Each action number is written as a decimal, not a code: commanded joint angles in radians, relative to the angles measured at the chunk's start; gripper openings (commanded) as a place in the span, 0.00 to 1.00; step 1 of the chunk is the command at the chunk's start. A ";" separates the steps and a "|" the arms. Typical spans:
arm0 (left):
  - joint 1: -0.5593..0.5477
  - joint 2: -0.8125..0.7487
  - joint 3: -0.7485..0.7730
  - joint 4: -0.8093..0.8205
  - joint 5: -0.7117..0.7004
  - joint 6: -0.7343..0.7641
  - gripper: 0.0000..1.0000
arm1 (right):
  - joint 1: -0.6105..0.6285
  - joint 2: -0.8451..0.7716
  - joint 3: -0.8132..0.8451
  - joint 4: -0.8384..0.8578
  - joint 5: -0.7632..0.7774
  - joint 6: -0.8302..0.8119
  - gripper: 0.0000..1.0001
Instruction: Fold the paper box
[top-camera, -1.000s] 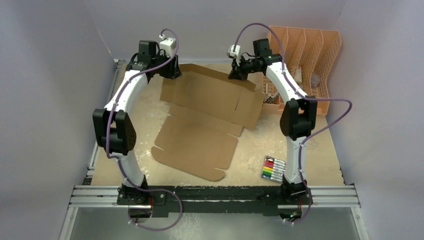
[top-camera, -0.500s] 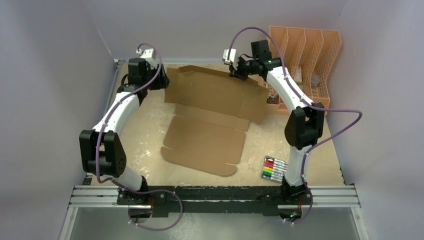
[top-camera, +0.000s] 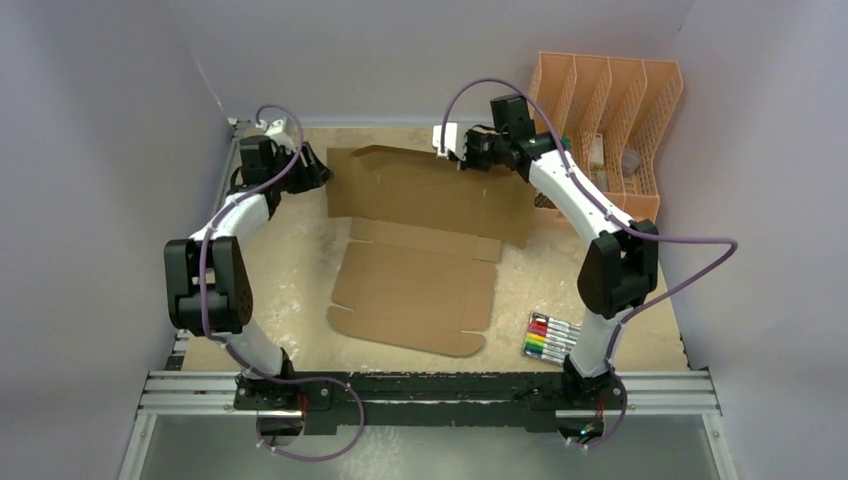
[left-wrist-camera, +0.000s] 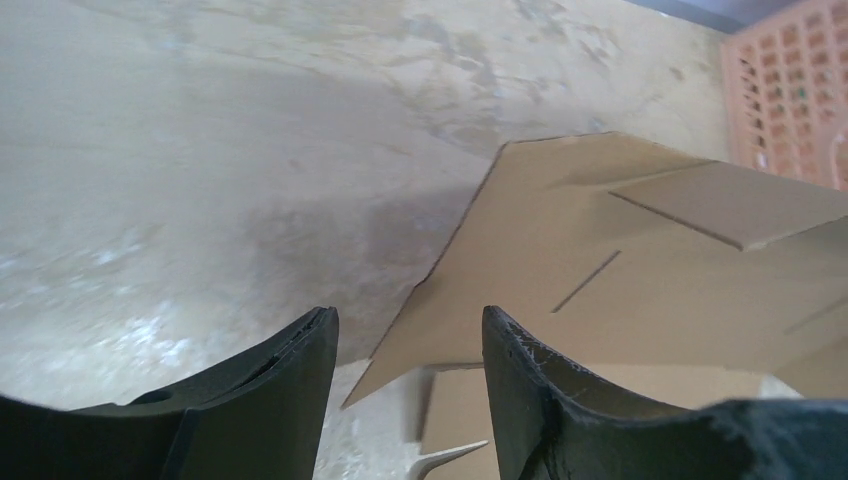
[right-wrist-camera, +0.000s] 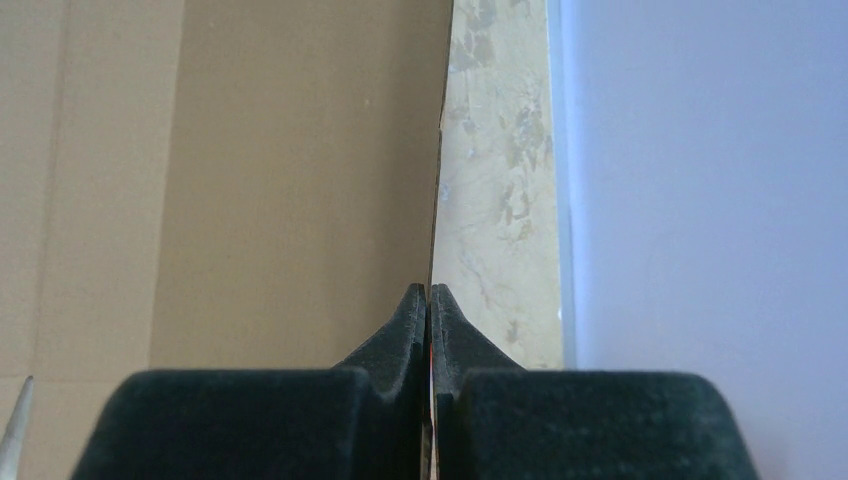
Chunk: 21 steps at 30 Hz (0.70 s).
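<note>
Peach organizer (top-camera: 668, 100), markers (top-camera: 548, 336) beside paper box (top-camera: 430, 240); right hand (right-wrist-camera: 428, 300) clamped on its edge, left hand (left-wrist-camera: 408, 320) apart.

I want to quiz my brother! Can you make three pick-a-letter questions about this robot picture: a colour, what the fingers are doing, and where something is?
1. The slotted organizer is: A) blue B) green C) peach
2. The right fingers are: A) wide open B) shut on the far edge of the paper box C) gripping a cup
3. The marker pack lies: A) by the right arm's base B) on the paper box C) in the organizer
Answers: 1 C, its lattice walls are peach; 2 B, the wrist view shows them pinched on the edge; 3 A, it sits beside that base.
</note>
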 joint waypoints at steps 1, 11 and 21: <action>-0.006 0.045 0.053 0.179 0.222 -0.016 0.55 | 0.026 -0.083 -0.034 0.075 0.080 -0.098 0.00; -0.025 0.113 0.105 0.279 0.288 0.004 0.47 | 0.093 -0.162 -0.203 0.351 0.286 -0.244 0.00; -0.037 0.150 0.120 0.265 0.254 0.073 0.49 | 0.098 -0.187 -0.330 0.514 0.321 -0.341 0.00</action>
